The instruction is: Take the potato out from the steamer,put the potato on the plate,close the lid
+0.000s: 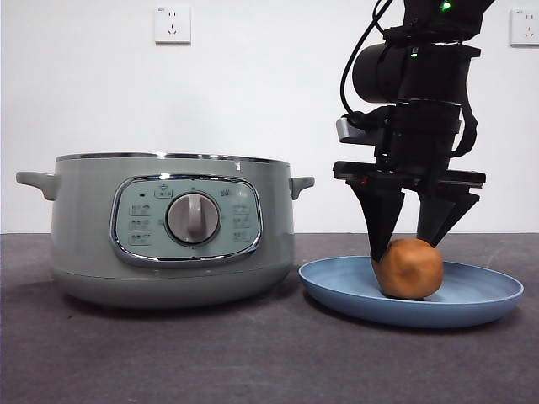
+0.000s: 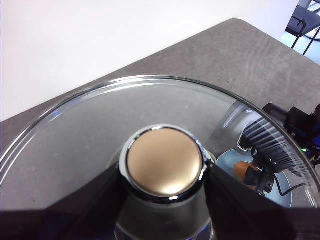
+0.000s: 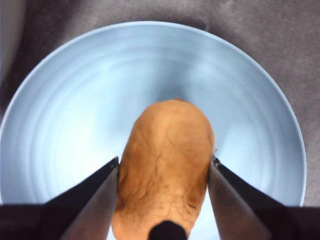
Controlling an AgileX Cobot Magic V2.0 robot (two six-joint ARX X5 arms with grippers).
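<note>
The orange-brown potato (image 1: 408, 268) rests on the light-blue plate (image 1: 480, 299) to the right of the sage-green steamer (image 1: 168, 227), which stands open with no lid on it. My right gripper (image 1: 408, 246) reaches down from above, its jaws pressed against both sides of the potato (image 3: 165, 170) over the plate (image 3: 75, 100). My left gripper (image 2: 162, 172) is shut on the knob (image 2: 163, 162) of the glass lid (image 2: 90, 125) and holds it in the air, out of the front view. Through the glass I see the plate (image 2: 227, 160) and potato (image 2: 244, 169) below.
The dark grey table (image 1: 253, 362) runs in front of the steamer and plate. A white wall with two sockets (image 1: 172, 23) stands behind. The steamer's side handle (image 1: 301, 183) is close to the right arm.
</note>
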